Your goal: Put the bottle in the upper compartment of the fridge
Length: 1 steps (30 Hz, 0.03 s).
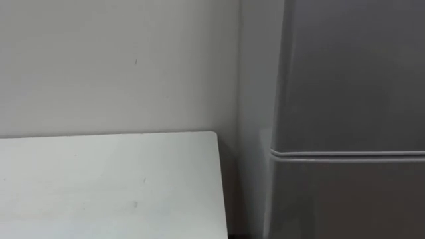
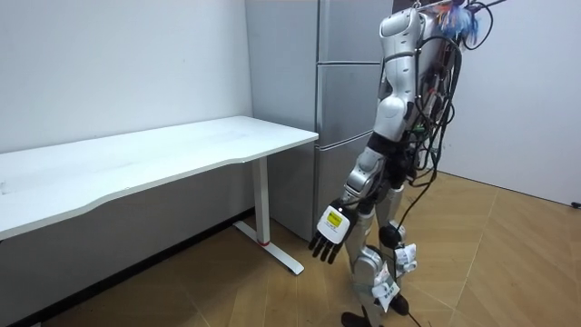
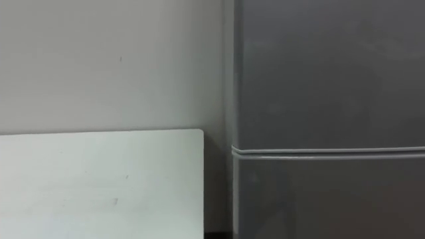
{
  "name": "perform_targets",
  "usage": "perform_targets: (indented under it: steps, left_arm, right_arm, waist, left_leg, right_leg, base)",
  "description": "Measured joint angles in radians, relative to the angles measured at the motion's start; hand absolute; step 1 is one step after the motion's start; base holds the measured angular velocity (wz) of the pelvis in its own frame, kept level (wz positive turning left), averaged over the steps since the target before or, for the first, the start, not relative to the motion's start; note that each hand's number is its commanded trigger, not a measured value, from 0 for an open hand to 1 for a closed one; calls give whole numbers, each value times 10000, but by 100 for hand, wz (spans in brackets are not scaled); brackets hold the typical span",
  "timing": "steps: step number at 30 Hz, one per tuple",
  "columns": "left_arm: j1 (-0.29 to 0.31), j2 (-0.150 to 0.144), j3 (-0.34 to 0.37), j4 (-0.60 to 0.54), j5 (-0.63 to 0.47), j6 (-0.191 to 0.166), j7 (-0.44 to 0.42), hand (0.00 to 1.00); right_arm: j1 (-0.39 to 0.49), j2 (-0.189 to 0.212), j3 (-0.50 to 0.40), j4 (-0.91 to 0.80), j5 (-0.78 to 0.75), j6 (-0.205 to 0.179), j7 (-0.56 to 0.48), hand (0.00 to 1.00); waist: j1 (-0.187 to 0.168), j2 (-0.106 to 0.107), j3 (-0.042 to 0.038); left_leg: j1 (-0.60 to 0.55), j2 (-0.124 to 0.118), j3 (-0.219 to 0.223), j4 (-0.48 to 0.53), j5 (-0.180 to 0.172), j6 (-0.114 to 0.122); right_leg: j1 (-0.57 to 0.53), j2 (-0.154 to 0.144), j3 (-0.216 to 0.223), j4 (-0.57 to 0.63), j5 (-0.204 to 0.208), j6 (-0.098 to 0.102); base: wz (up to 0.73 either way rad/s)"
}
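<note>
— Where was the robot standing?

— Upright on the wooden floor point(image 2: 508, 263), near the short end of the white table point(image 2: 136, 159) and facing the grey fridge point(image 2: 349, 100). From my spot it stood at about one o'clock, and the table stretched off toward my ten.

— What about its hand?

— The left hand point(image 2: 329, 238) hung low, at about seven o'clock from its hip. The fingers were loose and spread, pointing down at the boards. It held nothing and touched nothing.

— And the bottle?

— I couldn't tell where the bottle was. It wasn't in that left hand.

— Was the fridge open?

— No. The upper door point(image 1: 352, 73) sat flush above the lower door point(image 1: 345, 199), with a thin pale seam point(image 1: 345, 154) running level between them. Both looked shut, as far as I could judge from the side.

— What did the robot's head camera take in?

— The table's corner lay at seven o'clock and the plain pale wall point(image 1: 119, 60) at eleven. The fridge filled everything from one round to five. The table's edge stood just beside the fridge's flank, with a narrow dark gap between them. The table top in that corner was bare white.
</note>
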Motion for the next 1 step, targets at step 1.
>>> perform_targets:
  steps: [1]
  left_arm:
    - [2,0,0,0,1,-3,1,0]
  right_arm:
    - [1,0,0,0,0,0,7,0]
  waist:
    - [0,-3,-2]
  left_leg:
    - [3,1,0,1,0,0]
  right_leg:
    - [0,0,-1,4,0,0]
  base:
    - [0]
